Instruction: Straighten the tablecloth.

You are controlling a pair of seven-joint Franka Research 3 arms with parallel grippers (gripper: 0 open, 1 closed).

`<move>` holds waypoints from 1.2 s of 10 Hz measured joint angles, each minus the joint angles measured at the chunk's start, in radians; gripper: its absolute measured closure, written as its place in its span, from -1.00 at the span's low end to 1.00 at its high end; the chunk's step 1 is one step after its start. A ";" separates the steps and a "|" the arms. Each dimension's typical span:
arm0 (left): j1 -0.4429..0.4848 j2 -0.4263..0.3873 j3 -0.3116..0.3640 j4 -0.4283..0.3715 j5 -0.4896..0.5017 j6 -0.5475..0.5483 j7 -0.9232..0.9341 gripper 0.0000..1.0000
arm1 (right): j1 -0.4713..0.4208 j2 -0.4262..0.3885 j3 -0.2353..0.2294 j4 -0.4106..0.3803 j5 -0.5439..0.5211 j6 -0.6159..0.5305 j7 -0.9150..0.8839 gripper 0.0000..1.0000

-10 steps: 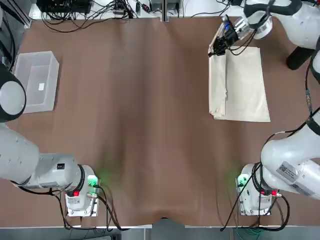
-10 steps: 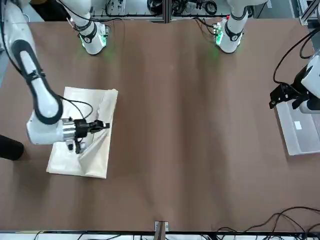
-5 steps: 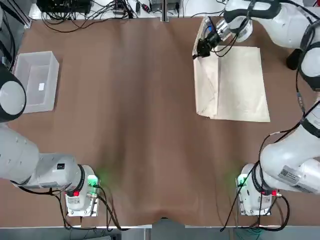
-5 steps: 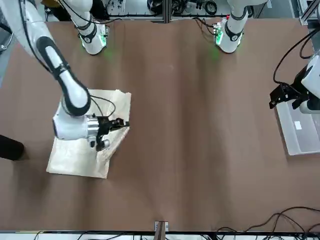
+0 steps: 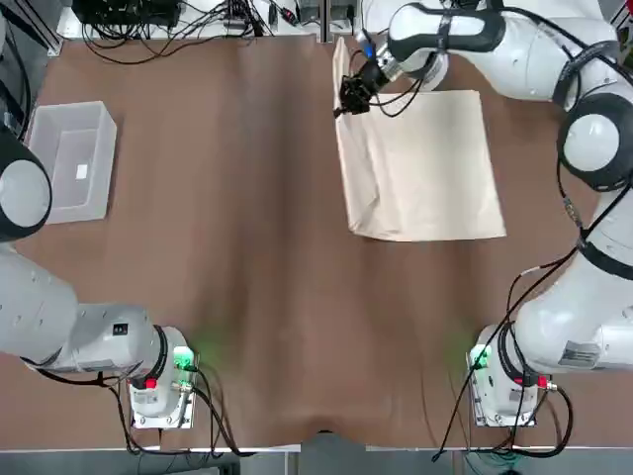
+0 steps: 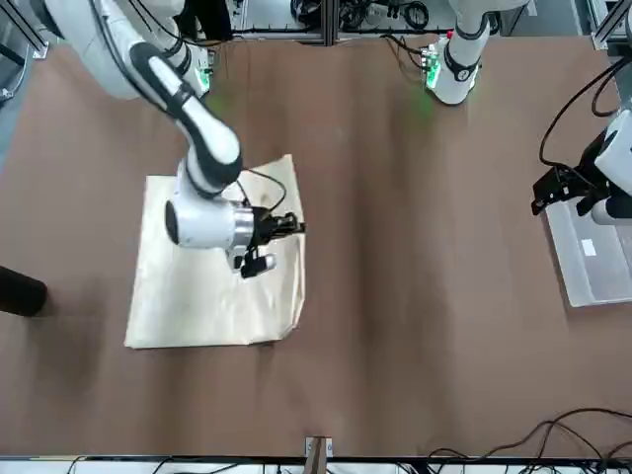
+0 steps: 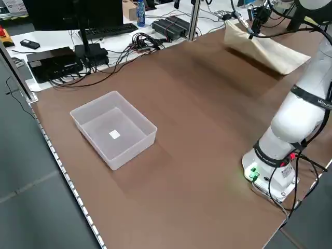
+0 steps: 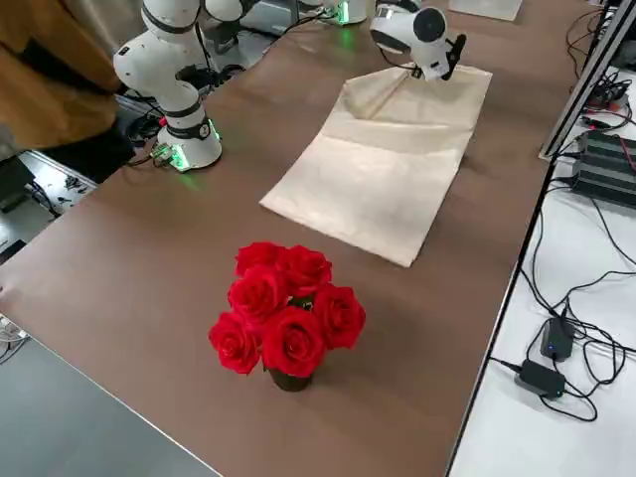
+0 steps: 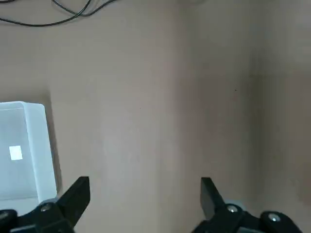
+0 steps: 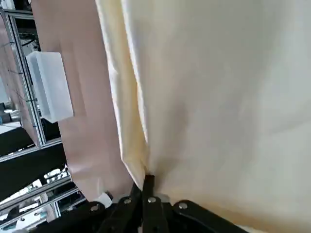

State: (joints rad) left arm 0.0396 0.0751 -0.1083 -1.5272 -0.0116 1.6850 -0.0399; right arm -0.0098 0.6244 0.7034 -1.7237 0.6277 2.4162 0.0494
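Note:
The cream tablecloth [image 5: 420, 163] lies as a wide sheet on the far right part of the table, its left edge still raised and creased. My right gripper [image 5: 354, 97] is shut on the cloth's far left corner, lifted well off the table; the front view shows the gripper [image 6: 291, 226] past the tablecloth [image 6: 212, 286] edge toward the table's middle. In the right wrist view the fingers [image 10: 147, 182] pinch a fold of the tablecloth [image 10: 218, 97]. My left gripper [image 9: 143, 194] hangs open above the brown cover beside the bin, holding nothing.
A clear plastic bin [image 5: 69, 158] stands at the far left of the table. A bunch of red roses [image 8: 283, 313] stands near the table's right edge beyond the cloth. Cables and power bricks [image 5: 178, 15] lie past the far edge. A brown cover [image 5: 247, 247] spans the table.
My right gripper has dragged the held corner left toward the table's middle. The fold has opened out, the cloth has grown wider and slid left. The left arm has not moved.

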 joint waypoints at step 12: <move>0.000 0.007 0.001 0.001 0.000 0.000 0.000 -1.00 | 0.108 0.044 -0.025 0.025 0.009 0.246 0.195 -1.00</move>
State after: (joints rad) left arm 0.0397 0.0822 -0.1077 -1.5265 -0.0116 1.6851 -0.0399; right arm 0.0979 0.6683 0.6787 -1.6991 0.6370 2.6627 0.2441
